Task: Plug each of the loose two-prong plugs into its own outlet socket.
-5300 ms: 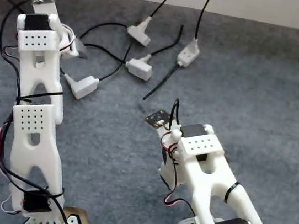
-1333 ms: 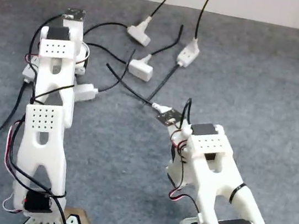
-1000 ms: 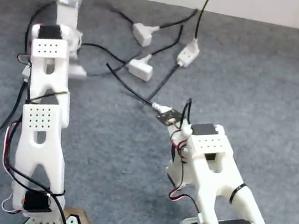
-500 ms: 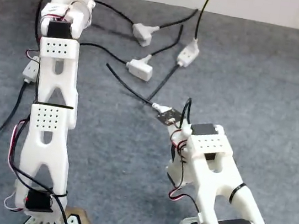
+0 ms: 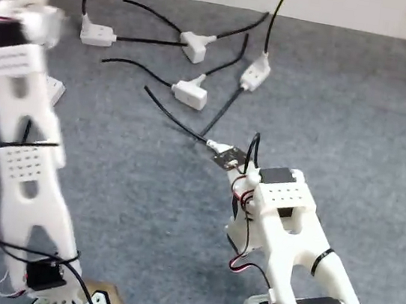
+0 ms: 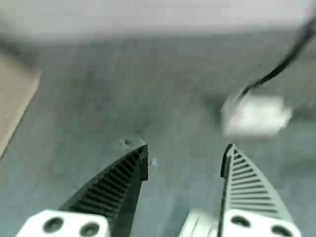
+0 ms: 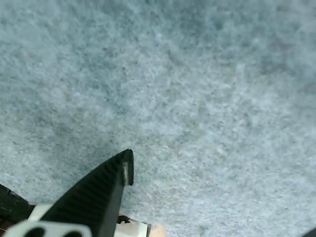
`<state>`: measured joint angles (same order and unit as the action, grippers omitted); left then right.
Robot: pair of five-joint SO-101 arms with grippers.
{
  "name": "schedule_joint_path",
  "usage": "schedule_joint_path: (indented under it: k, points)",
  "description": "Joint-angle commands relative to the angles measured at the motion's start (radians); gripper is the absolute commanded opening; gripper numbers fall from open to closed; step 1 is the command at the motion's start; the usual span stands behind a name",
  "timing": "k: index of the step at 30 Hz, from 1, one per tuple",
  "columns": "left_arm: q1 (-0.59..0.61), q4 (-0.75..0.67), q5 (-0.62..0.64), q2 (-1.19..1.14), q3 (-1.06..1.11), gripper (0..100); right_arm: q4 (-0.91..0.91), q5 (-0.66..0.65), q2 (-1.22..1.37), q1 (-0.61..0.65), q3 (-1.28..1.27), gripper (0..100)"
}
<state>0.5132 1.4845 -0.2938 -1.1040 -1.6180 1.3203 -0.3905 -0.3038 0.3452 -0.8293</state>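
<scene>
Several white two-prong plugs and sockets with black cords lie on the grey carpet: one at the back left, one beside it, one nearer the middle and one to its right. My left arm stands raised at the far left. In its wrist view the left gripper is open and holds nothing, with a blurred white plug on the carpet beyond the fingertips. My right arm sits low at the front right. The right gripper is open over bare carpet, with one dark finger showing.
Another white piece lies half behind the left arm. Black cords run across the middle of the carpet toward the right arm's wrist. A pale wall borders the back. Open carpet lies to the right.
The left arm carried a white plug from beside itself to the back left, let it go and swung up to the far left. The right arm has kept still.
</scene>
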Motion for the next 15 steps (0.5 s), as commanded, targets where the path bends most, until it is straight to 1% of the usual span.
schedule_joint_path:
  k: [1, 3, 5, 8, 11, 15]
  points:
    - [0.071, 0.267, -0.003, 0.102, -0.033, 25, 0.001, -0.009, -0.013, -0.008, 0.012, 54.6]
    - [0.096, 0.296, -0.058, 0.099, 0.015, 25, 0.001, -0.009, -0.015, -0.008, 0.012, 54.6]
    - [0.105, 0.296, -0.074, 0.093, 0.143, 25, 0.001, -0.009, -0.015, -0.008, 0.007, 54.6]
    - [0.101, 0.296, -0.155, 0.094, 0.352, 25, 0.001, -0.006, -0.015, -0.007, 0.005, 54.6]
    - [0.082, 0.298, -0.157, 0.096, 0.412, 25, 0.001, -0.008, -0.015, -0.007, 0.005, 54.6]
    - [0.045, 0.299, -0.153, 0.145, 0.472, 25, 0.001, -0.005, -0.012, 0.035, 0.005, 54.6]
